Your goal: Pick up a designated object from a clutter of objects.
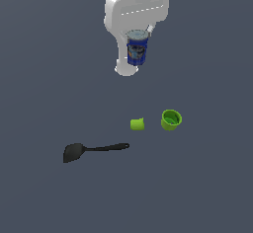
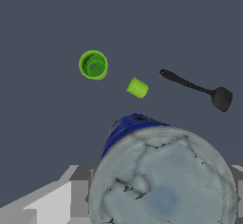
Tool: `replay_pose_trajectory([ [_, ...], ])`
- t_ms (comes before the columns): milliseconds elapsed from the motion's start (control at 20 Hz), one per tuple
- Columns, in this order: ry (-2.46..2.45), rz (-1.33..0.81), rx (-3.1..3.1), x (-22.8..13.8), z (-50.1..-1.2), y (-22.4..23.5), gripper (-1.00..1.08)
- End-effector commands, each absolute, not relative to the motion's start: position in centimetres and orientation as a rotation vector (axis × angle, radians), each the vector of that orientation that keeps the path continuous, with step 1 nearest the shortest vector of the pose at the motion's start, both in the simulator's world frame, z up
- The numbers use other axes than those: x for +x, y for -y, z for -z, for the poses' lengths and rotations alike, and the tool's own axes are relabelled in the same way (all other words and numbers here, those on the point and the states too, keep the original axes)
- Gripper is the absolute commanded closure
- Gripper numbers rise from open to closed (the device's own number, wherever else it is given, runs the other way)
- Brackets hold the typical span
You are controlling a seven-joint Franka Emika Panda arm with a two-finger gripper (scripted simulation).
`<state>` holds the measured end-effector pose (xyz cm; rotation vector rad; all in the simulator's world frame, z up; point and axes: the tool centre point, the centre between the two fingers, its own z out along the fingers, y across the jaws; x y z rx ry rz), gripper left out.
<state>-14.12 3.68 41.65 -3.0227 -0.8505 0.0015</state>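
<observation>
Can [image 1: 137, 47], blue-labelled with a silver-grey top, sits right at the gripper [image 1: 138, 35] of a white robot arm, high above the dark grey counter [image 1: 44, 79]. In the exterior view the can stands nearly upright, its long axis running roughly up and down, its top tucked just under the arm's white housing. The fingers show in the wrist view on either side of the can, open to about its width; since the can hangs clear of the counter with nothing beneath it, the gripper appears to be closed on it and carrying it.

Everything else lies well below the gripper. A small green block [image 1: 137, 124] and a bright green cup [image 1: 171, 119] sit near each other, not touching. A long black spatula [image 1: 94, 150] lies flat, apart from both, farther from the gripper than the block.

The wrist view looks down past the can's mottled grey end [image 2: 163, 180], which fills the foreground, with a strip of blue label [image 2: 124, 128] showing. Beyond it appear the cup, open mouth up [image 2: 93, 65], the block [image 2: 137, 88] and the spatula [image 2: 199, 89]. Only the exterior view shows the can's height above the counter.
</observation>
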Motion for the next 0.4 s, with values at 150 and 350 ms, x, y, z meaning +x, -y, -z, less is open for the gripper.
replay_pose_trajectory([
  [150,0.851,0.001,-3.024,-14.4,-43.6,-3.1,1.08],
  [350,0.851,0.001,-3.024,-14.5,-44.0,-3.0,1.08],
])
